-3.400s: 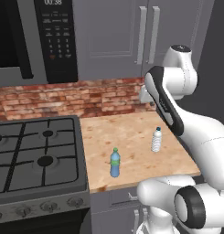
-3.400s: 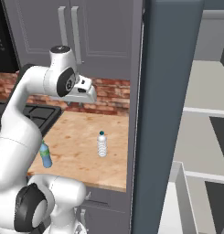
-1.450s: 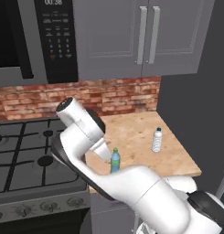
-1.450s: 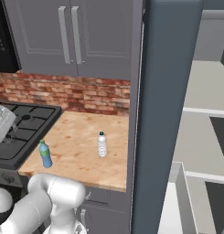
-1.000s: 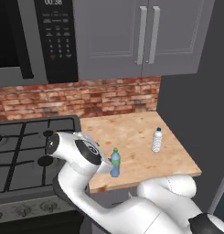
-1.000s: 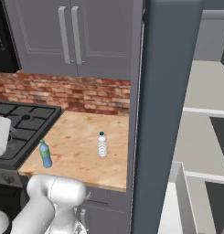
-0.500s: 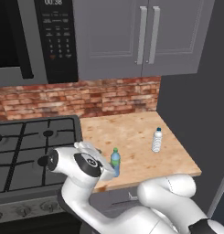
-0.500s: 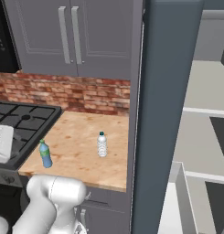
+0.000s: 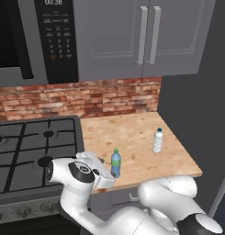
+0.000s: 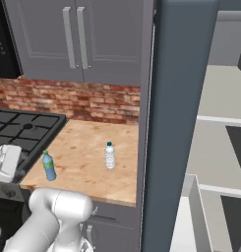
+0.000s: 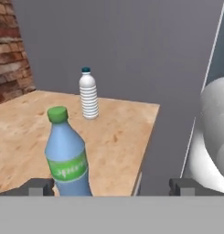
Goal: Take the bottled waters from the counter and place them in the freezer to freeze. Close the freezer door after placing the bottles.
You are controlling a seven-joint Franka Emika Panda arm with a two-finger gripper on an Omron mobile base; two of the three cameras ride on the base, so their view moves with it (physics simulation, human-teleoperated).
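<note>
The gripper stood wide open, holding nothing, low at the counter's front edge just beside the blue-tinted bottle; this bottle stood upright near the stove; the whitish bottle stood upright further back, near the freezer.

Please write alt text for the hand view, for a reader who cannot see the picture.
A blue bottle with a green cap stands upright close to the camera on a wooden counter, nearer the left finger of the open gripper. A whitish bottle with a blue cap stands upright farther back, before a grey wall.
</note>
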